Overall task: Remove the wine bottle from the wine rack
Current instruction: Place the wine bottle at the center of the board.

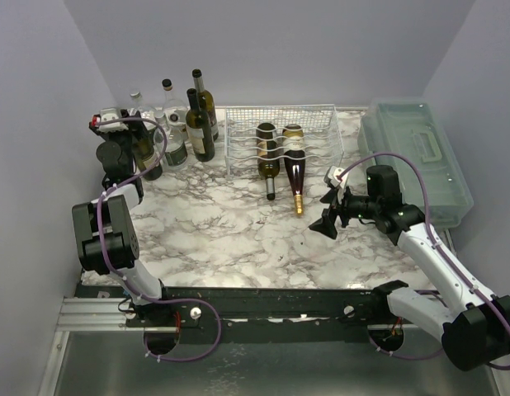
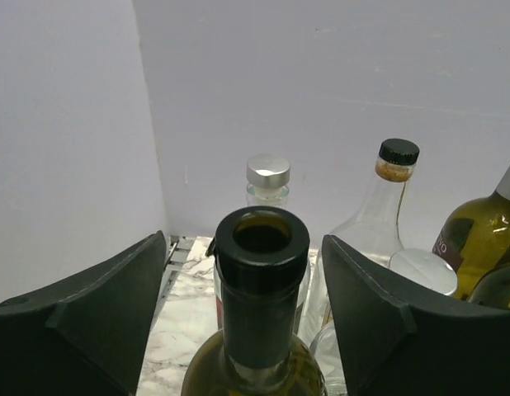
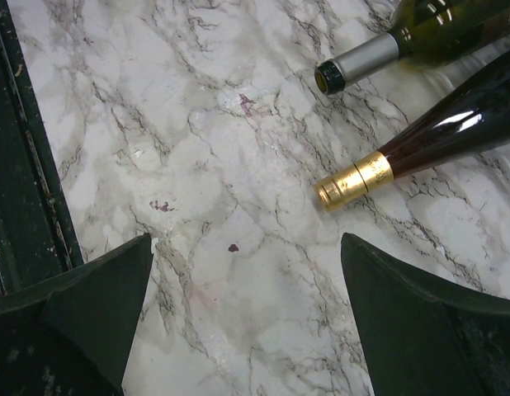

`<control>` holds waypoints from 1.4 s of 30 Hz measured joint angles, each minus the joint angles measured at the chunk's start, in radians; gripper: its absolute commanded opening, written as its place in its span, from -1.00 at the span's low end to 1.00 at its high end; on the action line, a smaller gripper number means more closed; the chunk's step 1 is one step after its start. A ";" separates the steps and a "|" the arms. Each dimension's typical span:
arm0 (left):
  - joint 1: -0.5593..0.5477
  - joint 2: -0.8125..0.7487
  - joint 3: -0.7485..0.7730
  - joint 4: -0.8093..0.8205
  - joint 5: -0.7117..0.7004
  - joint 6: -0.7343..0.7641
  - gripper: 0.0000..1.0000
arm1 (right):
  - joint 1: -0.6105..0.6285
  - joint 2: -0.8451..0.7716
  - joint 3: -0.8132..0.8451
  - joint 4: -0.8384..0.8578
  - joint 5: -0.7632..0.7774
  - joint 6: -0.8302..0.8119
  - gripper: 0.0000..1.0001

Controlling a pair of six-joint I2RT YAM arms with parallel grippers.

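The white wire wine rack (image 1: 321, 124) stands at the back centre. Two wine bottles lie in it, necks toward me: a dark green one (image 1: 267, 161) with a silver capsule (image 3: 362, 59) and a dark red one (image 1: 295, 169) with a gold capsule (image 3: 354, 179). My left gripper (image 1: 123, 114) is at the back left, open, its jaws on either side of the neck of an upright olive-green bottle (image 2: 259, 280), with a gap on each side. My right gripper (image 1: 328, 216) hangs open over bare marble (image 3: 247, 239), just short of the gold capsule.
Several upright bottles crowd the back left corner: a clear one with a silver cap (image 2: 267, 175), a clear one with a black cap (image 2: 397, 157), two dark green ones (image 1: 201, 115). A translucent lidded box (image 1: 416, 157) sits at the right. Walls close in on three sides.
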 measured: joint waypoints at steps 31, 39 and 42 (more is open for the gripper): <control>0.002 -0.629 -0.174 -0.621 0.042 -0.451 0.97 | 0.000 -0.059 0.000 0.001 -0.012 0.000 0.99; 0.002 -0.734 -0.177 -0.841 0.244 -0.642 0.97 | 0.000 -0.062 -0.002 0.002 -0.012 0.000 0.99; -0.006 -0.774 -0.182 -0.907 0.302 -0.668 0.97 | -0.004 -0.062 -0.002 0.002 -0.012 0.000 0.98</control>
